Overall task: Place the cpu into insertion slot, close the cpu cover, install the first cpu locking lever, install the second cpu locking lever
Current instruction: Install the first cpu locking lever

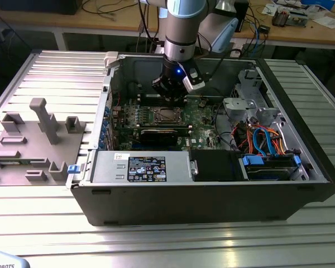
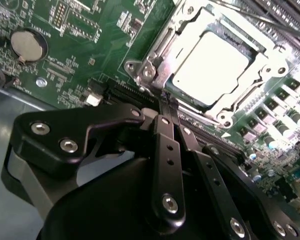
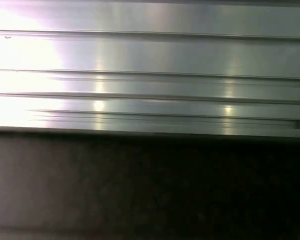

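Where square metal cpu cover (image 2: 212,62) frames cpu (image 2: 212,60), smooth, silvery.

legible text 'ROBOTS' on the white-blue surface at the bottom left of the exterior view

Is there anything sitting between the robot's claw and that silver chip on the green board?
Nothing visible does. In the second wrist view the gripper sits just beside the socket, and the cpu already lies in it under the cpu cover.
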`<state>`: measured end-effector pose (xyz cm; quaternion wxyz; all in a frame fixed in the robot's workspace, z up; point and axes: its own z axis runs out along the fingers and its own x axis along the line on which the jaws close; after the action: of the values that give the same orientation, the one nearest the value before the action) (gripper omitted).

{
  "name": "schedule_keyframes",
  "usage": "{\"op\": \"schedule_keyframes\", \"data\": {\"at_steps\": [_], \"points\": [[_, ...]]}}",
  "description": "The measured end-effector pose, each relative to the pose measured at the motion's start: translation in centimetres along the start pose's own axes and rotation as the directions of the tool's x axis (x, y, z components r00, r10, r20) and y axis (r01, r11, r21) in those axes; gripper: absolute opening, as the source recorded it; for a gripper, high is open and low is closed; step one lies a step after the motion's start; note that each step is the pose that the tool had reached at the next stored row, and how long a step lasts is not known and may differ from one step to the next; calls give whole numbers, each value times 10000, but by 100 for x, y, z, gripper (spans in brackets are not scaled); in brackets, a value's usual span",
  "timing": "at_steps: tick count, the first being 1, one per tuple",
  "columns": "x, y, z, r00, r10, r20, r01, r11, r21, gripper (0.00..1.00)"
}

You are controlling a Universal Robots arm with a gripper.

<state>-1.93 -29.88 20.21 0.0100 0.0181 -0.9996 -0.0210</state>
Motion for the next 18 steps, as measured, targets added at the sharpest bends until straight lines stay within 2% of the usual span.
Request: {"op": "schedule_keyframes", "data": {"at_steps": [3,6,8,10,16,18], "points": [[-6,0,-4,10000,-3,0,3,10000,-2,11],[-5,2,-62,10000,-7,5,7,10000,-5,11],[-5,2,-67,10000,-6,5,6,10000,-20,11],[-6,-16,-51,10000,-7,-1,7,10000,-61,11],[-15,-37,1,10000,-6,-30,6,9999,-115,11],[-35,-40,7,10000,-5,-53,4,9999,-108,11]]}}
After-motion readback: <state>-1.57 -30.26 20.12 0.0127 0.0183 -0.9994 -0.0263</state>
